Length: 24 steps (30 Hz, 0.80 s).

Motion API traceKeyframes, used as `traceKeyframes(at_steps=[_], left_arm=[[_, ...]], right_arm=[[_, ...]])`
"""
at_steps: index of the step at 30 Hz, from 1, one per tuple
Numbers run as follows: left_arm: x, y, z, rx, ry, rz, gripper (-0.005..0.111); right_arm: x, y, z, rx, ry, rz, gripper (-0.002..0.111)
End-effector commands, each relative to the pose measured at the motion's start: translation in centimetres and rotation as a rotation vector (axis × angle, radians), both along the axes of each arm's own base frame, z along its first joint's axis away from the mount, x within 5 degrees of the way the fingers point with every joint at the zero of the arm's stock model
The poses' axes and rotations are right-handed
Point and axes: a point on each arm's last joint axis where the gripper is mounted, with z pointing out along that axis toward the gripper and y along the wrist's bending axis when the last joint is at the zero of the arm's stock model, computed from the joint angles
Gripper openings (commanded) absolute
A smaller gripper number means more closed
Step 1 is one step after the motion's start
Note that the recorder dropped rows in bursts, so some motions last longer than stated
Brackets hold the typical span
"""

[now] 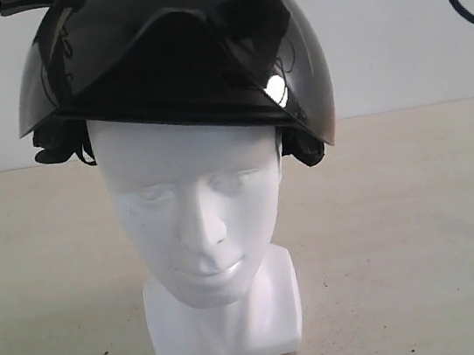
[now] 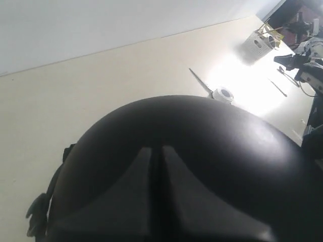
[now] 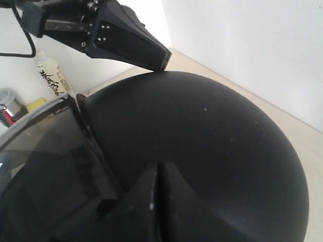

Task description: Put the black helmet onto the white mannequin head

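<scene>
The black helmet (image 1: 158,56) is sitting on the crown of the white mannequin head (image 1: 197,209). It is tilting down toward the exterior view's right, with its visor (image 1: 301,80) raised. The left gripper (image 2: 156,201) and right gripper (image 3: 159,206), each with fingers closed together on nothing, appear to be resting on the shell's top. Risk: uneven downward pressure is likely to skew the helmet further, or rock the head's base (image 1: 229,337) on the table (image 1: 424,248).

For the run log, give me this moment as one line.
black helmet on white mannequin head, tilted | face uncovered | left jaws shut over helmet | right jaws shut over helmet
</scene>
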Motion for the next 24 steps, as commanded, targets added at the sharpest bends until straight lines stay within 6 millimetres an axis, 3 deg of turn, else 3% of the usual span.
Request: traceKeyframes(at_steps=[1, 15, 20, 24], left_arm=[[-1.6, -0.3, -0.2, 0.071, 0.048, -0.058, 0.004], [-3.8, -0.1, -1.9, 0.066, 0.131, -0.056, 0.004], [-4.7, -0.1, -0.9, 0.053, 0.071, -0.077, 0.004], [-4.0, -0.2, 0.7, 0.047, -0.009, -0.071, 0.004]], right_arm=[[-1.6, 0.2, -0.1, -0.027, 0.059, 0.1, 0.0], [-3.2, 0.1, 0.7, -0.02, 0.076, 0.157, 0.0], [-3.2, 0.1, 0.7, -0.02, 0.075, 0.156, 0.0], [-3.2, 0.1, 0.7, -0.02, 0.075, 0.156, 0.0]])
